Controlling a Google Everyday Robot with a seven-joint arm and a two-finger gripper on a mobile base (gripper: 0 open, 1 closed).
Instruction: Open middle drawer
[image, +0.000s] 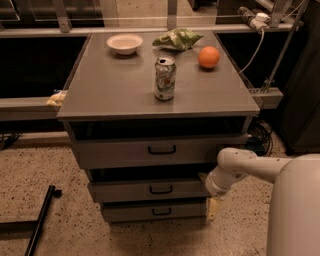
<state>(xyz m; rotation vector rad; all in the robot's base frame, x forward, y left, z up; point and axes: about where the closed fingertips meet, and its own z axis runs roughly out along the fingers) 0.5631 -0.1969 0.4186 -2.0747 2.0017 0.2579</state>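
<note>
The grey cabinet has three stacked drawers. The middle drawer (150, 190) has a grey front with a small black pull handle (161, 189). It sits between the taller top drawer (160, 150) and the narrow bottom drawer (155, 211), and its front stands a little forward of the cabinet. My gripper (212, 196) is at the end of the white arm (240, 165) that reaches in from the right. It is at the right end of the middle drawer's front, away from the handle.
On the cabinet top (115, 90) stand a soda can (165, 78), an orange (209, 57), a white bowl (125, 43) and a green chip bag (177, 38). A black bar (40, 220) lies on the floor at the left. Cables (260, 135) hang at the right.
</note>
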